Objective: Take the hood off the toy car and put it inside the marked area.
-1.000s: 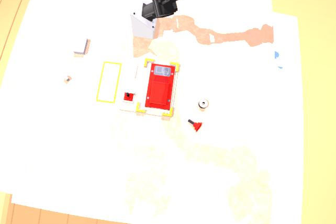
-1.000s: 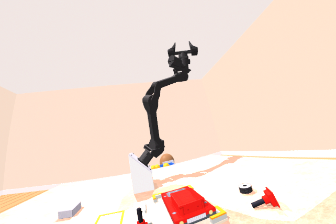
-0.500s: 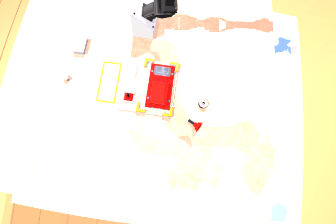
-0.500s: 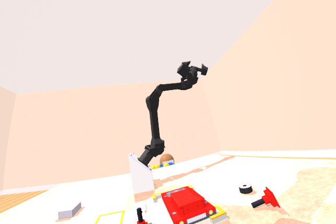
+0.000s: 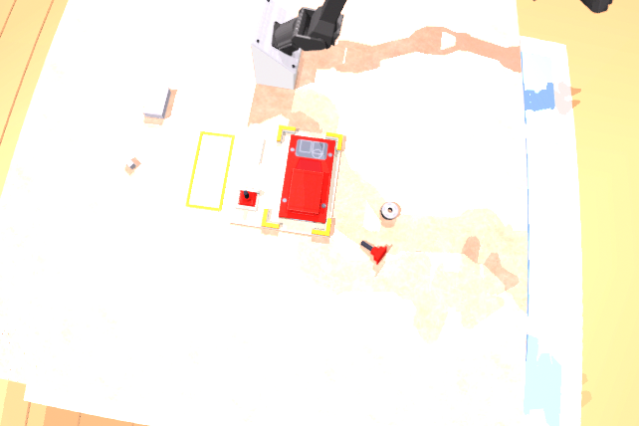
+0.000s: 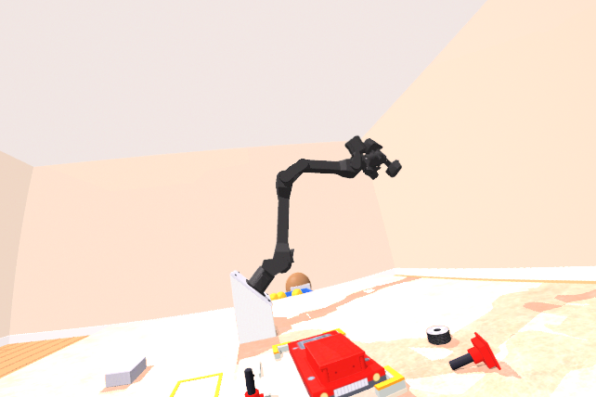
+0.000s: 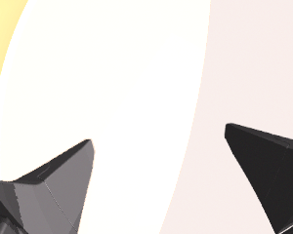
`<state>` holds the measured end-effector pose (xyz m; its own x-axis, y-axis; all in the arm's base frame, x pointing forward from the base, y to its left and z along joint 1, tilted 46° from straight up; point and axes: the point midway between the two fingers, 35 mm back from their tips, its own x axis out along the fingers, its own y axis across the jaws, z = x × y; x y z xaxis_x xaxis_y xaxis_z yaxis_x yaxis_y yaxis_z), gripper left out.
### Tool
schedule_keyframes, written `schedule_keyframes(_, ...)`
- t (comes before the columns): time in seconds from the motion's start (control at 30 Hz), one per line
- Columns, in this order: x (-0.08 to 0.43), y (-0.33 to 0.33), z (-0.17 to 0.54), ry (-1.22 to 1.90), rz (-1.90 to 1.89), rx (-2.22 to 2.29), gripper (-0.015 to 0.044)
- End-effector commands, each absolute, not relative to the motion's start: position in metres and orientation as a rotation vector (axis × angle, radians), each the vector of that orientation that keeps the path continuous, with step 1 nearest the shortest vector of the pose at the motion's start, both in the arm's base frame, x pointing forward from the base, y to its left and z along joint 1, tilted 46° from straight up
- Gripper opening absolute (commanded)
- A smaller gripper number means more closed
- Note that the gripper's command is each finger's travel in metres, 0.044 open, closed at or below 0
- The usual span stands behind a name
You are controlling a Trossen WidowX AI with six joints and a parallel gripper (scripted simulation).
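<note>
The red toy car [image 5: 310,168] [image 6: 307,361] sits between yellow corner brackets. A raised red block [image 5: 305,191] [image 6: 334,356], which looks like the hood, is on the car near its headlight end; whether it is seated or loose cannot be told. The marked area, a yellow rectangular outline [image 5: 216,133] [image 6: 200,377], lies left of the car with nothing inside its visible part. My gripper [image 7: 161,138] is open and empty, high up and far to the right of the car. Its spread fingers show in the wrist view; the car is out of that view.
An upright red piece with a black peg [image 5: 246,196] [image 6: 249,380] stands between car and outline; a similar piece [image 5: 378,254] [image 6: 481,353] lies right of the car. A wheel [image 5: 391,208] [image 6: 438,336] and a grey block [image 5: 157,104] [image 6: 123,373] lie farther out.
</note>
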<state>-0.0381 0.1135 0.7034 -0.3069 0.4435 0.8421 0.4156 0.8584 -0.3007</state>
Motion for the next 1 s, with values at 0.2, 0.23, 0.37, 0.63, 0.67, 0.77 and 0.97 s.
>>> schedule_keyframes(0.2,0.018,0.208,0.656,-1.805,0.283,-0.924,0.044)
schedule_keyframes(0.23,0.023,0.215,0.651,-1.787,0.317,-0.94,0.044)
schedule_keyframes(0.37,0.05,0.243,0.63,-1.693,0.457,-0.997,0.044)
schedule_keyframes(0.63,0.145,0.294,0.554,-1.291,0.805,-1.093,0.044)
schedule_keyframes(0.67,0.157,0.297,0.543,-1.231,0.84,-1.096,0.044)
schedule_keyframes(0.77,0.196,0.302,0.51,-1.032,0.929,-1.087,0.044)
schedule_keyframes(0.97,0.258,0.294,0.45,-0.676,1.031,-1.028,0.044)
